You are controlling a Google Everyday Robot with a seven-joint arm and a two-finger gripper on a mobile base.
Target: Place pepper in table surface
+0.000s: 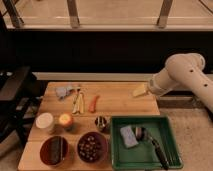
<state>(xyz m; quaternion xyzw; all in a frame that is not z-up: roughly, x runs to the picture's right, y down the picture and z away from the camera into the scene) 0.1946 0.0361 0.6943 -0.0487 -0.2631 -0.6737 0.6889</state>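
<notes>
Your pincer hangs over the counter's far right edge, at the end of the pale arm reaching in from the right. Its jaws stand wide, and you can see nothing between them.

The pepper is down on the bare wood, left of the middle, lying lengthwise away from you with a slight curve. It is well apart from your pincer. Just beside it on the left lie the pale yellow-green sticks, close but not plainly touching it. Behind those, toward the back left corner, sits a grey-blue object you can't make out further.

Along the front half you have a white cup on the left, a round orange fruit right next to it, and a small dark metal cup near the middle. Nearest the front edge are two dark bowls: the left bowl with something dark in it, and the right bowl filled with small round pieces.

The green tray takes the front right corner. Inside it lie a blue-grey sponge and a dark-handled tool angled toward the front right.
</notes>
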